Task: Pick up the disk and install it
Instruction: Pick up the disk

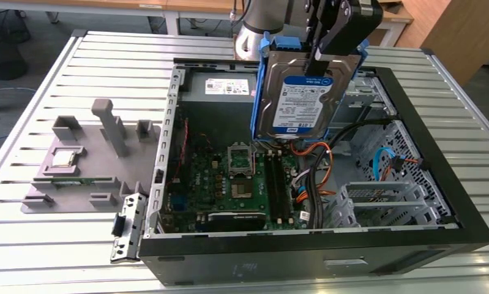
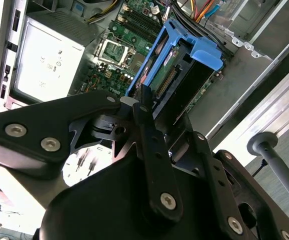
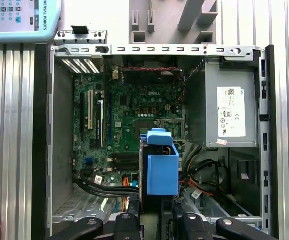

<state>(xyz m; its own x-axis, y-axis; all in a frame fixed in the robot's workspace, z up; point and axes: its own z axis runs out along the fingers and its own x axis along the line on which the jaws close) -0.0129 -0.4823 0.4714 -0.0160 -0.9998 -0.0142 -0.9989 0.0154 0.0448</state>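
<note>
The disk [image 1: 303, 101], a silver hard drive with a white-and-blue label in a blue plastic frame, hangs upright on edge above the open computer case [image 1: 440, 165]. My gripper [image 1: 332, 56] is shut on its upper edge. The drive floats over the motherboard [image 1: 236, 177], next to the orange and black cables, touching nothing in the case. In the second wrist view the disk [image 2: 177, 67] sticks out beyond the black fingers [image 2: 145, 112]. In the first wrist view its blue frame [image 3: 162, 170] sits just past my gripper [image 3: 157, 216], over the board.
The power supply [image 1: 220, 89] fills the case's far corner. A metal drive cage [image 1: 391, 196] stands at the exterior view's right. A grey fixture [image 1: 89, 165] with a small silver chip [image 1: 63, 158] lies on the slatted table [image 1: 65, 257] at the exterior view's left.
</note>
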